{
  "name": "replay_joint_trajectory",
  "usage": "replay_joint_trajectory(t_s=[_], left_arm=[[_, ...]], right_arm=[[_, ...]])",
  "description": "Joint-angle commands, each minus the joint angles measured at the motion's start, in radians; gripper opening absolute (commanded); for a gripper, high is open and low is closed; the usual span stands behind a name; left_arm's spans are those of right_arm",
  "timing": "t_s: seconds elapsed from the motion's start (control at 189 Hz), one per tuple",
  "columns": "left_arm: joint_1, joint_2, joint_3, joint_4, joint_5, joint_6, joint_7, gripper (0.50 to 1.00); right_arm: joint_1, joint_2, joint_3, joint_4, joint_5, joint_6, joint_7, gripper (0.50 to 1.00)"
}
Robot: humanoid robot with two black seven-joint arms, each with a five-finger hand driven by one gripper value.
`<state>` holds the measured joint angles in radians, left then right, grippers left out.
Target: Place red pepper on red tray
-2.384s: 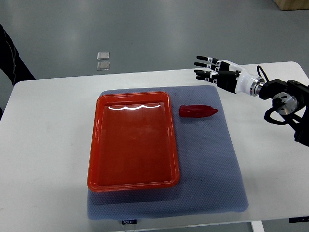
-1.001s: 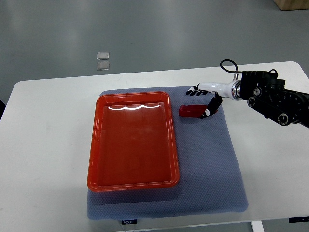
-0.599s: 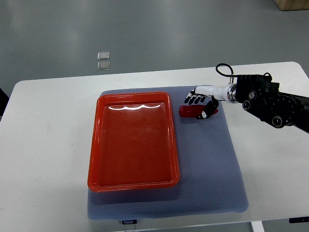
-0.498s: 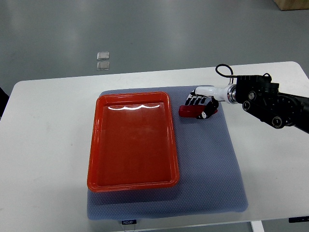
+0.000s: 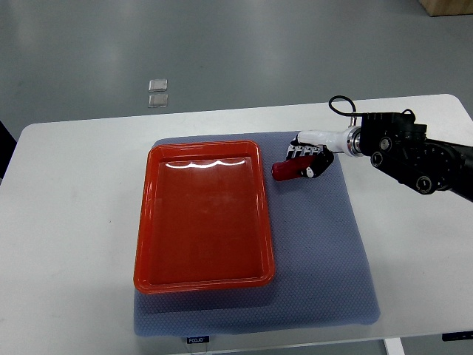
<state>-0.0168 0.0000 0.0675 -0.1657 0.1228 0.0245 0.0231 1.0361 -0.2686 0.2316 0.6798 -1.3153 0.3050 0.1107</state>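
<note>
The right robot hand point(image 5: 304, 157) reaches in from the right edge of the top view, its dark arm point(image 5: 414, 151) crossing the white tabletop point(image 5: 74, 222). Its fingers point(image 5: 299, 150) curl over the red pepper point(image 5: 290, 169) and grip it; they hide the pepper's right end, so only its left part shows. Whether the pepper is lifted clear of the grey mat point(image 5: 318, 244) is hard to make out. The pepper sits just right of the red tray point(image 5: 203, 214), near the tray's upper right corner, not inside it. The tray's floor is bare, and open mat lies below the robot hand. Compared with half a second earlier, the fingers have closed more tightly and the pepper has tilted slightly. The left arm is out of view.
</note>
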Motion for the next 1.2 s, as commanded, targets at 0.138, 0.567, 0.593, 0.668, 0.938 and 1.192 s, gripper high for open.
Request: replay_joint_trajectory(t_s=[0.138, 0.567, 0.593, 0.668, 0.938, 1.192], left_arm=[[0.000, 0.000, 0.000, 0.000, 0.000, 0.000, 0.000, 1.000], [0.000, 0.000, 0.000, 0.000, 0.000, 0.000, 0.000, 1.000], [0.000, 0.000, 0.000, 0.000, 0.001, 0.000, 0.000, 1.000], [0.000, 0.000, 0.000, 0.000, 0.000, 0.000, 0.000, 1.000], [0.000, 0.000, 0.000, 0.000, 0.000, 0.000, 0.000, 1.000], [0.000, 0.000, 0.000, 0.000, 0.000, 0.000, 0.000, 1.000]], right_arm=[[0.102, 0.005, 0.015, 0.009, 0.019, 0.011, 0.058, 0.500], [0.154, 0.243, -0.130, 0.075, -0.002, 0.023, 0.087, 0.500], [0.153, 0.250, -0.140, 0.075, -0.002, 0.023, 0.087, 0.515], [0.145, 0.261, -0.144, 0.073, -0.002, 0.023, 0.084, 0.594], [0.136, 0.243, -0.098, 0.066, 0.042, 0.014, 0.084, 0.895], [0.029, 0.154, 0.133, 0.066, 0.248, 0.026, 0.081, 0.907]])
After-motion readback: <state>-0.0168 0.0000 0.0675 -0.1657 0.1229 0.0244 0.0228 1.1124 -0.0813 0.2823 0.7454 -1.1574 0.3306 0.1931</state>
